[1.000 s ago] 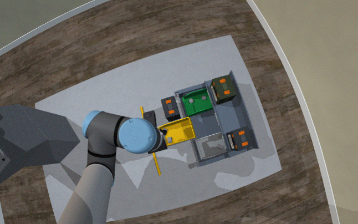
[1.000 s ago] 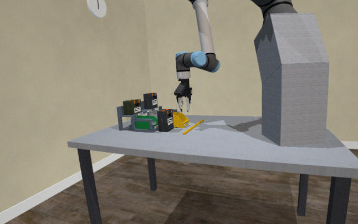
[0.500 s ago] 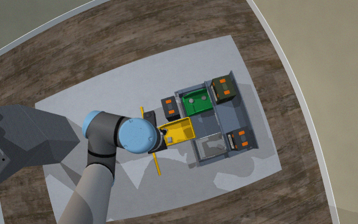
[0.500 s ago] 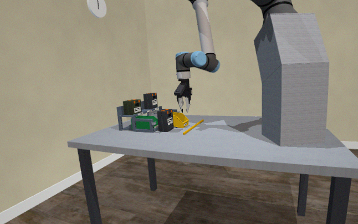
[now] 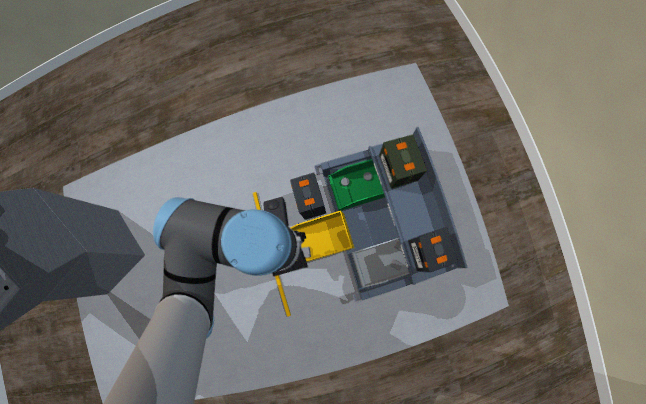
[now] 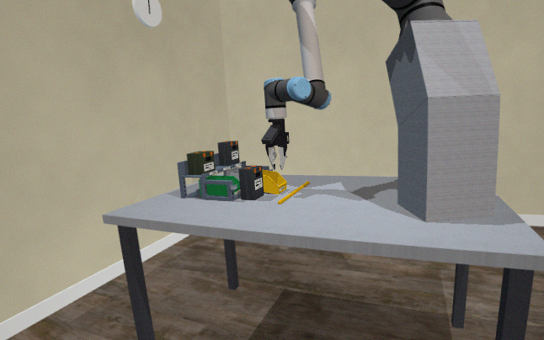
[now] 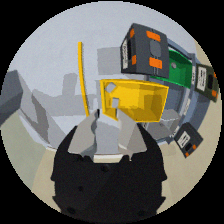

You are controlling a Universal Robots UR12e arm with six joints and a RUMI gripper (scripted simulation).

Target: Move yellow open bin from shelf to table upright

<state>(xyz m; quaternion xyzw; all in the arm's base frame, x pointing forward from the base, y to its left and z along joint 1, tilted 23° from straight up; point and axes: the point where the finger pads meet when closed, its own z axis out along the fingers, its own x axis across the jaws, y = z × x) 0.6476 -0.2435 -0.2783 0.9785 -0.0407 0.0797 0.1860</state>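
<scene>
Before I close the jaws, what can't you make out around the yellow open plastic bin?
- Top view: the blue-capped wrist covers the yellow open plastic bin's near end and the gripper.
- Exterior view: the bin's wall hides its contents. A dark box with orange clips hides its back end, so any contact with the grey shelf is unclear.
- Wrist view: the grey shapes inside are too blurred to identify.
</scene>
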